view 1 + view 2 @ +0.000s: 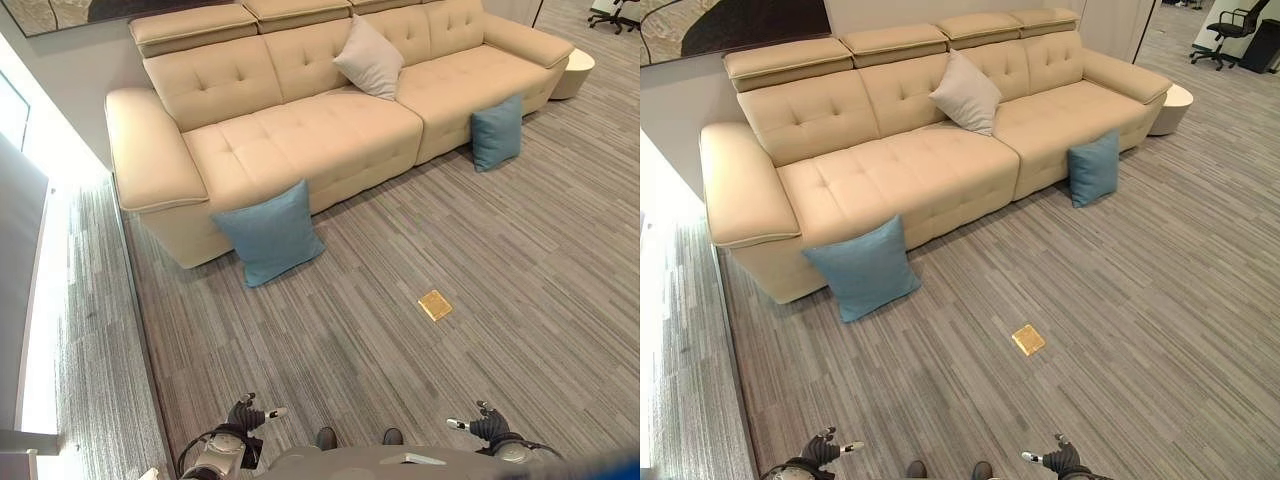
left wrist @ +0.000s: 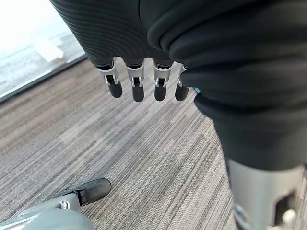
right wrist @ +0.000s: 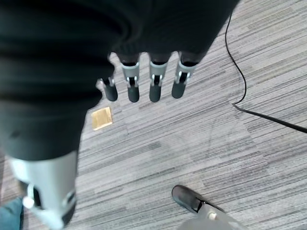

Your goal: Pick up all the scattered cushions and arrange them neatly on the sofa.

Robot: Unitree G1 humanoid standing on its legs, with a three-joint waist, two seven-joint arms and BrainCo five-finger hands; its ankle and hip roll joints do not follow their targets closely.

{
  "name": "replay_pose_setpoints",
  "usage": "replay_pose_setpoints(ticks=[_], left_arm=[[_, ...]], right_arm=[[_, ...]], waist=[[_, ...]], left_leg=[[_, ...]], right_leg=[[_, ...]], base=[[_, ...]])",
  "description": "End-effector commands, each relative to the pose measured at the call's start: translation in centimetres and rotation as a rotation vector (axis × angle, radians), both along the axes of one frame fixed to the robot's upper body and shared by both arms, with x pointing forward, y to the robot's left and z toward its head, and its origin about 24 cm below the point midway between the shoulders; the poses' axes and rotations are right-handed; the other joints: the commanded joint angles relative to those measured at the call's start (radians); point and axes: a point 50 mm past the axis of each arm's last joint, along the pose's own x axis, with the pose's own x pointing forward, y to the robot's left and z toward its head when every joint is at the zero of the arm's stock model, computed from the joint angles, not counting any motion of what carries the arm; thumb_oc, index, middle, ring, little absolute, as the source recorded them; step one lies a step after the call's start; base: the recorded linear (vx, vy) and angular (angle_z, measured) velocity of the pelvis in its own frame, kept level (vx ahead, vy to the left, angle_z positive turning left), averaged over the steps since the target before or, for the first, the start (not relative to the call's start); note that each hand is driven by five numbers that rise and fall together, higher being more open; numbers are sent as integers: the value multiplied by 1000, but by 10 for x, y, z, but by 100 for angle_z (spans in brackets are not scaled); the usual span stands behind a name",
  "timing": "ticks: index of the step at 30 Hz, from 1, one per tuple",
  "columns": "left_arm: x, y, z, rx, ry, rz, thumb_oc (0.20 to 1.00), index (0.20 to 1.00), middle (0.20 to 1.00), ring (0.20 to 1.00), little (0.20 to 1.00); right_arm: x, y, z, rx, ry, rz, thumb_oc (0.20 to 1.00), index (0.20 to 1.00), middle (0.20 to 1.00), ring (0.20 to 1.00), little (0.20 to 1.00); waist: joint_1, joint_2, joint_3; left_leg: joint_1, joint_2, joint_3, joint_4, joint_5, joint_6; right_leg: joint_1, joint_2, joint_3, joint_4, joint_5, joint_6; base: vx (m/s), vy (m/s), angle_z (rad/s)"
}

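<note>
Both hands are being held low, well apart from the sofa [image 1: 330, 130]: left hand [image 2: 136, 81] and right hand [image 3: 144, 81] with fingers hanging straight and relaxed, nothing held. Three cushions are being counted. Two are blue and square: the larger blue cushion [image 1: 270, 232] is standing on the carpet [image 1: 480, 330], leaning against the sofa front by its left arm; the smaller blue cushion [image 1: 497, 131] is leaning against the front nearer its right end. One pale grey cushion [image 1: 370, 58] is sitting tilted on the seat, against the backrest. Open carpet is lying between the hands and the sofa, broken by a small brass floor plate [image 1: 434, 304]. One round white side table [image 1: 577, 68] is touching the sofa's right end.
</note>
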Motion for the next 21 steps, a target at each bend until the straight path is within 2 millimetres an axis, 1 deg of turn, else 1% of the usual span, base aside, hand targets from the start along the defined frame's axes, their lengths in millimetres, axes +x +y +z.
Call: replay_pose_setpoints(ticks=[1, 9, 16, 18, 19, 21], left_arm=[[23, -18, 2, -18, -38, -50, 1000, 1000, 1000, 1000, 1000], [24, -18, 3, -32, -48, -37, 1000, 1000, 1000, 1000, 1000], [20, -16, 2, -30, -37, -21, 1000, 1000, 1000, 1000, 1000], [18, -16, 1, -32, -30, -12, 1000, 1000, 1000, 1000, 1000], [19, -16, 1, -34, -33, -13, 1000, 1000, 1000, 1000, 1000], [22, -17, 2, -36, -43, -14, 1000, 1000, 1000, 1000, 1000]], right_arm=[[11, -8, 4, -42, -14, 38, 1000, 1000, 1000, 1000, 1000], [9, -7, 3, -40, -7, 59, 1000, 1000, 1000, 1000, 1000], [10, -6, 3, -41, -7, 74, 1000, 1000, 1000, 1000, 1000], [14, -6, 4, -47, -14, 89, 1000, 1000, 1000, 1000, 1000], [17, -6, 5, -48, -23, 89, 1000, 1000, 1000, 1000, 1000], [20, -8, 7, -54, -35, 82, 1000, 1000, 1000, 1000, 1000]], waist=[[10, -4, 34], [12, -6, 35], [21, -7, 39], [31, -9, 47], [37, -10, 54], [42, -13, 66]], left_leg=[[37, 32, 42, 11, -92, -54], [42, 33, 35, 11, -92, -56], [30, 38, 16, 11, -81, -61], [13, 44, -7, 11, -66, -66], [-1, 45, -20, 11, -54, -70], [-28, 45, -34, 33, -48, -74]], right_leg=[[51, -49, -41, 10, -98, 100], [58, -45, -44, 10, -104, 96], [50, -39, -49, 10, -109, 89], [44, -34, -63, 10, -116, 79], [40, -31, -72, 10, -119, 76], [36, -32, -86, 10, -122, 70]], base=[[0, 0, 0], [3, -16, 3], [-19, -47, 8], [-62, -92, 30], [-87, -77, 36], [-78, -48, 34]])
